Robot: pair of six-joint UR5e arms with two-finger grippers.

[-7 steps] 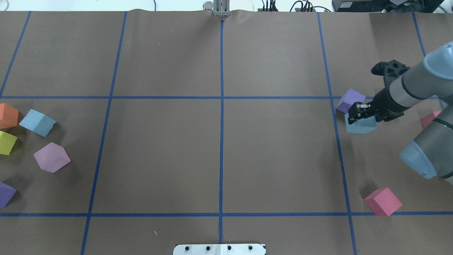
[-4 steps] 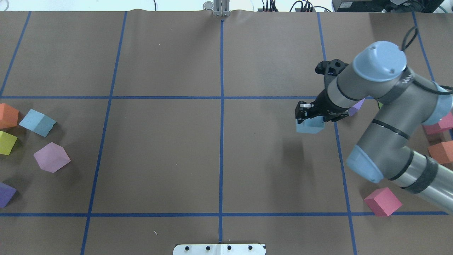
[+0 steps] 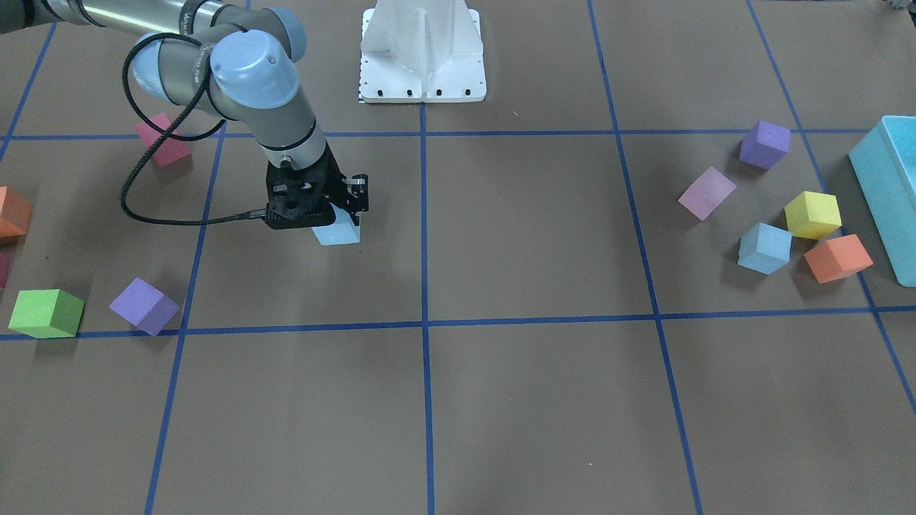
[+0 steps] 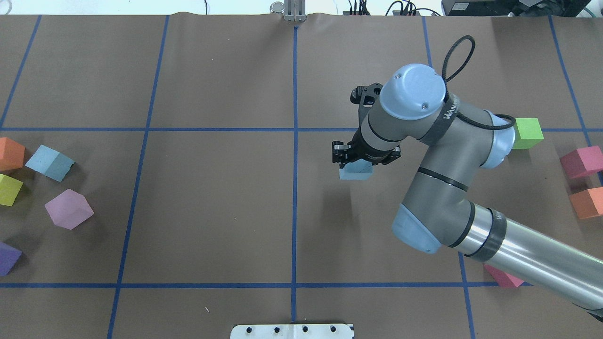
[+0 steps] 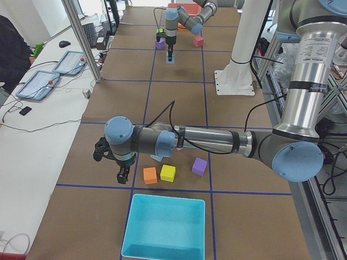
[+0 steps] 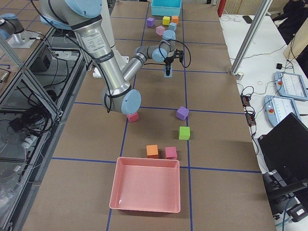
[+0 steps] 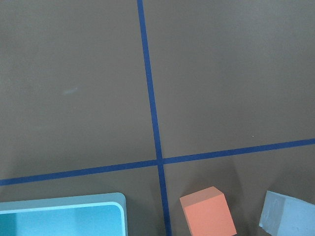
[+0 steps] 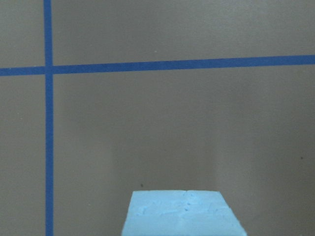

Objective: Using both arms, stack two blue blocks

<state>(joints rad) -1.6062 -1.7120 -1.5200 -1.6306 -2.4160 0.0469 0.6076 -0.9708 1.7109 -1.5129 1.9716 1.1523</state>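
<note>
My right gripper is shut on one light blue block and holds it a little above the table, just right of the centre line. They also show in the front view, gripper and block, and the block fills the bottom of the right wrist view. The second blue block lies at the far left among other cubes, also in the front view and left wrist view. My left gripper hovers near those cubes; I cannot tell whether it is open.
Orange, yellow, pink and purple cubes surround the second blue block, beside a turquoise tray. Green, purple and magenta cubes lie on my right side. A pink tray stands there.
My right arm has carried the blue block away from the purple cube and leftward in the overhead view, toward the table's centre line. The left-side cubes have not moved.
</note>
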